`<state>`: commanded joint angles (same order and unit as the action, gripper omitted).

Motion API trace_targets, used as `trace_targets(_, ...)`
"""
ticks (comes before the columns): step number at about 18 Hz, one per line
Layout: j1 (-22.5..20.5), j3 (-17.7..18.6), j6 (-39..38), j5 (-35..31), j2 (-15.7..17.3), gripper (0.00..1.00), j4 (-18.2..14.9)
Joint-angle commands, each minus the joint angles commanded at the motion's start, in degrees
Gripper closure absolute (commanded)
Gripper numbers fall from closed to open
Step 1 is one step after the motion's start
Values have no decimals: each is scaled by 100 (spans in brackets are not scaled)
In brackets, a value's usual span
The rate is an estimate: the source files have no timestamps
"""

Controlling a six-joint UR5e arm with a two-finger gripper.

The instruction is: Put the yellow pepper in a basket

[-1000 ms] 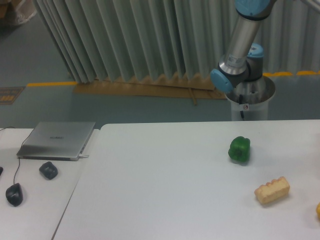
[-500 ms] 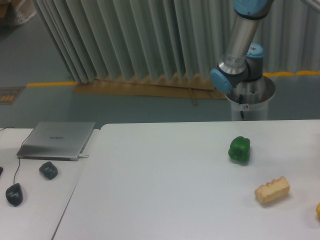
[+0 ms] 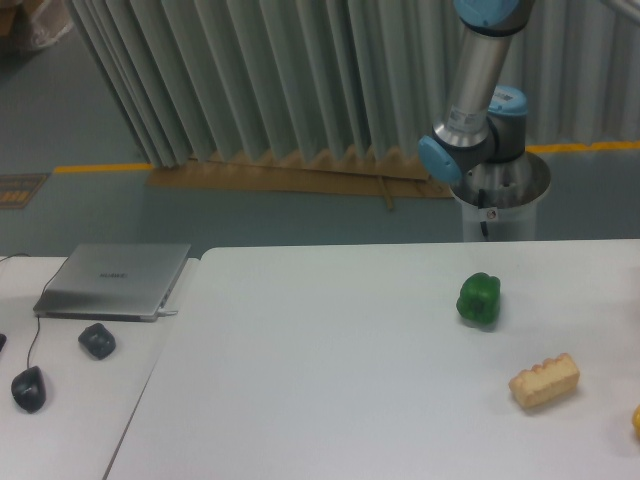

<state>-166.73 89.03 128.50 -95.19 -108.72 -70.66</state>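
Yellow pepper [image 3: 636,421]: only a sliver of bright yellow showed, cut by the right edge of the frame, low on the white table [image 3: 330,380] near its front right corner.
Arm [image 3: 476,110]: a silver tube with blue-capped joints rose from the pedestal behind the table's far edge — its upper links left the frame at the top.
Gripper: out of view; whether the jaws stood apart or together could not be told.
Direction to target: the pepper lay forward and to the camera's right of the arm's visible base, well apart from it, with the whole depth of the table between.
Long axis: not readable — too little of the pepper was in frame to judge how it lay.
In between: the green pepper [image 3: 479,299] sat nearer the base, and the tan ridged block [image 3: 544,380] lay just beside the yellow sliver, toward the camera's left.
Basket: none visible anywhere on the table.
Off to the side: a closed laptop [image 3: 115,280] and two dark mice rested on the neighbouring desk, well clear of the work.
Judgement: the task looked unstarted; the reach would likely need to pass over or around the block to come down on the pepper.
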Motion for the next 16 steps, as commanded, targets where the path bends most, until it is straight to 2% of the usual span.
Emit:
trace_targets(3,17,-26,-157,9,61,0,-9)
trace_targets(5,323,-96,-927,79,123,0,-9)
trace_targets(9,501,-132,-1353,97,246,0,-9)
trace_targets(12,799,-281,-2546,97,255,0,9)
trace_targets(15,1028,-264,-2838,97,246,0,44)
trace_targets(16,1202,-264,-3048,97,229,0,148)
